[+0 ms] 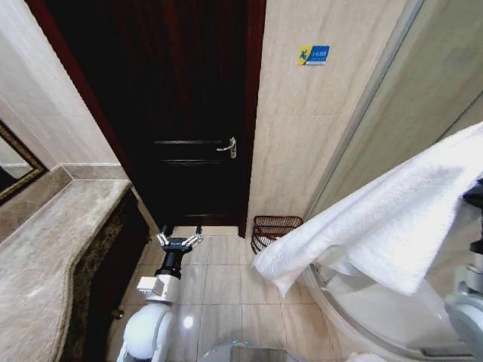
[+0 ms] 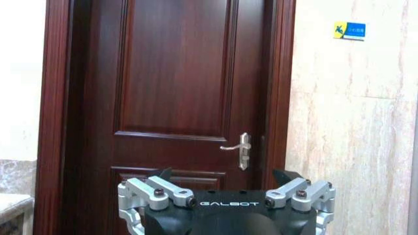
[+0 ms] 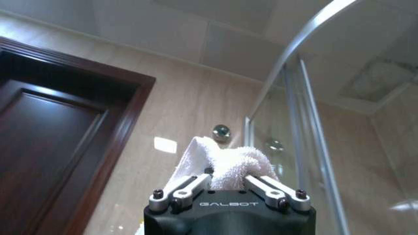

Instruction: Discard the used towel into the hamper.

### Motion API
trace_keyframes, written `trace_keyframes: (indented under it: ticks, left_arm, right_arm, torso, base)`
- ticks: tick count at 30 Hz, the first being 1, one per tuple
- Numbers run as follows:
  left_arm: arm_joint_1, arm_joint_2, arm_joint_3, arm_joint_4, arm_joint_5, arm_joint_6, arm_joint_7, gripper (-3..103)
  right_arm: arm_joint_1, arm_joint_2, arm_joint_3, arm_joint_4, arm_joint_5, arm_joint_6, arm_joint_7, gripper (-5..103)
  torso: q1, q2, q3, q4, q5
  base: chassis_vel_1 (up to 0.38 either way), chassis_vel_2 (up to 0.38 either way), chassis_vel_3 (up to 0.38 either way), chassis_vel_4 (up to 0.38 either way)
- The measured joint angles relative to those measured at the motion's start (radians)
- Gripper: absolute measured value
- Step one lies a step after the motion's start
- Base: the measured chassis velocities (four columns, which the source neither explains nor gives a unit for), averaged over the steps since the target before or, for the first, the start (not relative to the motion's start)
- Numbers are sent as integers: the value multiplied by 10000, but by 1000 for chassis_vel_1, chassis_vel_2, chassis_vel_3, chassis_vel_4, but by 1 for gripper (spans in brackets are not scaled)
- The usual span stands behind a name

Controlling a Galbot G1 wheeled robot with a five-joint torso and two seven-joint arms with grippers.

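Note:
A white towel point(image 1: 377, 222) hangs in the air on the right, sloping down toward the middle of the room. In the right wrist view my right gripper point(image 3: 227, 177) is shut on a bunched end of the towel point(image 3: 225, 164), held high near the shower glass. The hamper point(image 1: 275, 230), a small dark red-brown wire basket, stands on the floor against the wall by the door frame, just beyond the towel's lower end. My left gripper point(image 1: 179, 240) hangs low in front of the door, open and holding nothing, also in its own wrist view point(image 2: 225, 175).
A dark wooden door point(image 1: 189, 113) with a lever handle point(image 1: 228, 147) is shut straight ahead. A marble counter point(image 1: 45, 256) runs along the left. A curved glass shower enclosure point(image 1: 392, 143) and its base point(image 1: 377, 317) fill the right. Tiled floor point(image 1: 219, 286) lies between them.

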Motion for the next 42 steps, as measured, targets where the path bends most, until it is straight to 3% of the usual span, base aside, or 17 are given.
trace_keyframes:
  ticks: [12, 21, 29, 42]
  left_arm:
    - [0, 0, 0, 0, 0, 0, 0, 100]
    - [0, 1, 0, 0, 0, 0, 1, 100]
    - [0, 0, 0, 0, 0, 0, 1, 100]
    - [0, 1, 1, 0, 0, 0, 1, 100]
  right_arm:
    - [1795, -1433, -795, -351, 1081, -514, -140, 5]
    - [3561, -1699, -2085, -1212, 1180, -527, -249, 5]
    - [3816, -1639, -1968, -1701, 1086, -426, -357, 5]
    - [4948, -1895, -3046, -2611, 1093, -505, -715, 5]
  torso:
    - [0, 0, 0, 0, 0]
    - [1, -1, 1, 3, 0]
    - [0, 0, 0, -3, 2]
    - [0, -1, 0, 1, -1]
  base:
    - [0, 0, 0, 0]
    - [0, 0, 0, 0]
    - [0, 0, 0, 0]
    - [0, 0, 0, 0]
